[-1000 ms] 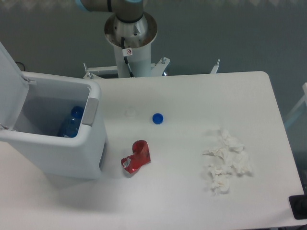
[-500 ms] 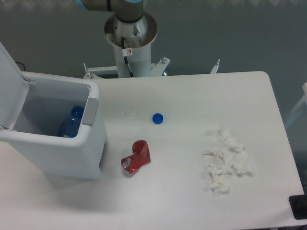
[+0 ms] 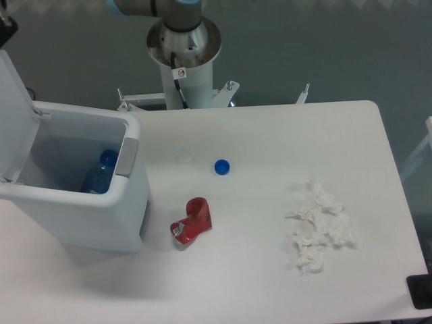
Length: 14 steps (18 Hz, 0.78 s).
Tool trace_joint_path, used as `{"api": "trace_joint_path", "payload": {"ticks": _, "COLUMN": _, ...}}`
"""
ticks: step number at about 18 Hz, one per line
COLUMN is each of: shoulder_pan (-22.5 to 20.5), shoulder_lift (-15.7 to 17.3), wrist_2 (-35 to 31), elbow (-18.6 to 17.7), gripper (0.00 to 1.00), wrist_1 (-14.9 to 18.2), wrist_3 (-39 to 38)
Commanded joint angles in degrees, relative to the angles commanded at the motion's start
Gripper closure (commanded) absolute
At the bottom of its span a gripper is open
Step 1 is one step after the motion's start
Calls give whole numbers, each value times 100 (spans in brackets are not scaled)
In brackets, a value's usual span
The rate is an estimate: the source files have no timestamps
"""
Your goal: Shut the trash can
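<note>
- Trash can (image 3: 74, 202) stands at the left of the frame on the white table (image 3: 270, 270); its lid (image 3: 15, 115) is raised — open and leaning back to the left.
- A blue bottle (image 3: 100, 174) lies inside the can.
- Gripper (image 3: 5, 15): only a dark sliver shows at the upper left corner, above the lid; its finger spacing cannot be told.
- On the table: blue cap (image 3: 221, 166), crushed red can (image 3: 192, 221), crumpled white tissues (image 3: 318, 228) at right.
</note>
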<state>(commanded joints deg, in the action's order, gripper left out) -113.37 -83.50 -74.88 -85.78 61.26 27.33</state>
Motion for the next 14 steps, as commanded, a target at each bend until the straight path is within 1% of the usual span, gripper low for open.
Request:
{"api": "trace_joint_path", "payload": {"ticks": 3, "shoulder_pan": -159, "shoulder_lift": 9, "wrist_2": 0, "elbow": 26, "gripper": 100, "wrist_1": 44, "wrist_3": 123}}
{"api": "trace_joint_path", "payload": {"ticks": 9, "shoulder_pan": -159, "shoulder_lift": 35, "wrist_2": -193, "elbow": -35, "gripper": 100, "wrist_1": 79, "wrist_3": 141}}
{"api": "trace_joint_path", "payload": {"ticks": 12, "shoulder_pan": -106, "shoulder_lift": 140, "wrist_2": -132, "elbow": 44, "gripper": 100, "wrist_1": 70, "wrist_3": 88}}
{"api": "trace_joint_path", "payload": {"ticks": 13, "shoulder_pan": -63, "shoulder_lift": 158, "wrist_2": -19, "elbow": 53, "gripper": 100, "wrist_1": 53, "wrist_3": 97}}
{"api": "trace_joint_path", "payload": {"ticks": 14, "shoulder_pan": -10, "shoulder_lift": 158, "wrist_2": 226, "elbow": 79, "gripper": 100, "wrist_1": 18, "wrist_3": 97}}
